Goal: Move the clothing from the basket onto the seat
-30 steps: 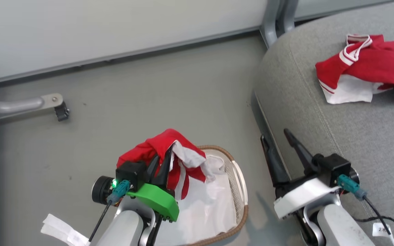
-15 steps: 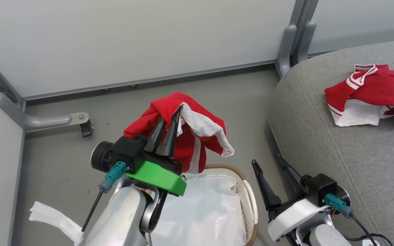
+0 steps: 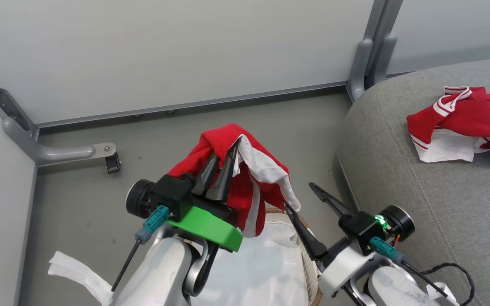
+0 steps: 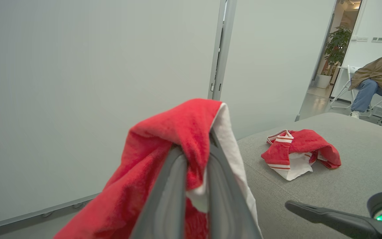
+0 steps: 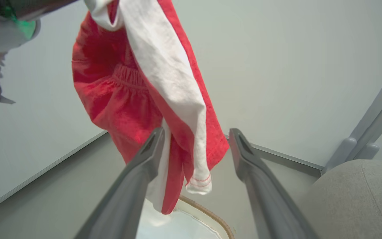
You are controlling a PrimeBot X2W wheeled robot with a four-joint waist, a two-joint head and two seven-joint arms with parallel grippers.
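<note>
In the head view the left tool (image 3: 226,154) is closed on a red garment (image 3: 221,136) with white panels and holds it up in the air, over the far end of the basket (image 3: 309,265). The cloth drapes over the two fingers and hangs down on the right side. A white liner (image 3: 262,272) lies inside the basket. The right tool (image 3: 299,195) is open and empty, with one fingertip near the white hem of the hanging cloth. A second garment (image 3: 462,123), also red and white, lies crumpled on the grey seat (image 3: 419,191) at the right. In the left wrist view the two fingers pinch a fold of the red cloth between them, and a person (image 4: 376,79) sits far in the background. In the right wrist view the held garment hangs before the spread fingers, with its lower end between them; I cannot tell if it touches them.
</note>
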